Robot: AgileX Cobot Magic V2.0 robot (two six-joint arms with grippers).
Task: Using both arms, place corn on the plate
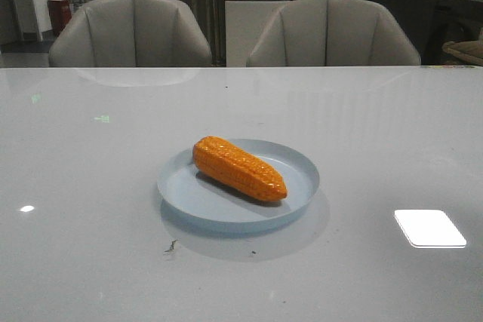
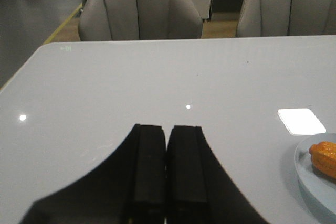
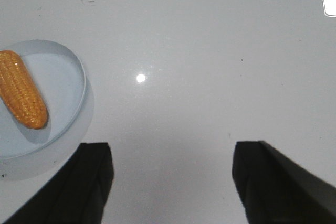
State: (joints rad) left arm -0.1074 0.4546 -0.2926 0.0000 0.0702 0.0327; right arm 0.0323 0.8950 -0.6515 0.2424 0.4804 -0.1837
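Note:
The orange corn [image 1: 238, 168] lies on its side inside the pale blue plate [image 1: 185, 190] at the middle of the table, its thin end pointing right and toward me. Neither arm shows in the front view. In the left wrist view my left gripper [image 2: 168, 129] is shut with nothing between its fingers, above bare table, and the plate [image 2: 310, 169] with the corn [image 2: 325, 158] sits off at the frame's edge. In the right wrist view my right gripper [image 3: 170, 153] is open and empty above bare table, beside the plate [image 3: 68, 85] holding the corn [image 3: 21, 95].
Two grey chairs [image 1: 132, 32] [image 1: 332, 32] stand behind the table's far edge. A bright window reflection [image 1: 429, 228] lies on the glossy tabletop to the right of the plate. A small dark fleck [image 1: 171, 246] marks the table in front of the plate.

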